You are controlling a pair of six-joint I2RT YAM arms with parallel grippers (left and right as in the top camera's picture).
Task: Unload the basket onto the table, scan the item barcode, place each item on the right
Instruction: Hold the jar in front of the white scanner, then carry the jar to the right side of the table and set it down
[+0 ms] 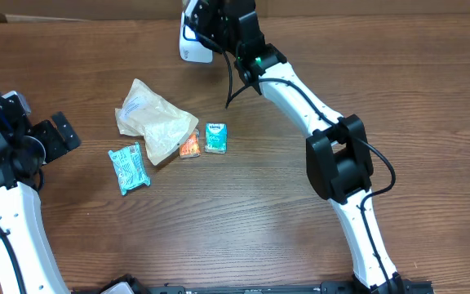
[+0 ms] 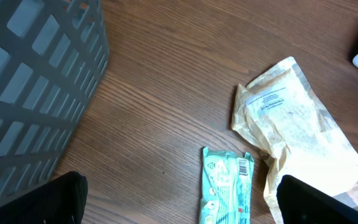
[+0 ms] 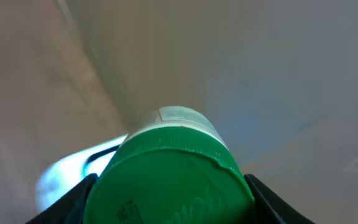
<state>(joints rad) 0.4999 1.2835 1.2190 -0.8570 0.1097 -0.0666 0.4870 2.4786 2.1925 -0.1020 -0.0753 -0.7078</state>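
Now the right gripper (image 3: 169, 199) grips a green-capped bottle (image 3: 169, 177) beside the scanner (image 1: 189, 45) — scan apparently pending. Meanwhile the left gripper (image 2: 185, 196) hangs idle, fingers spread.

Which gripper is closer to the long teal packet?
Left. The open left gripper is just beside the long teal packet; the right gripper is far across the table, gripping a green-capped bottle.

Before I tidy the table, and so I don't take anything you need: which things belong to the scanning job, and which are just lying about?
In the job:
green-capped container, held in the right gripper
white device beside it, likely the scanner

Lying about:
tan pouch
teal wrapper
orange packet
small teal box
grey basket
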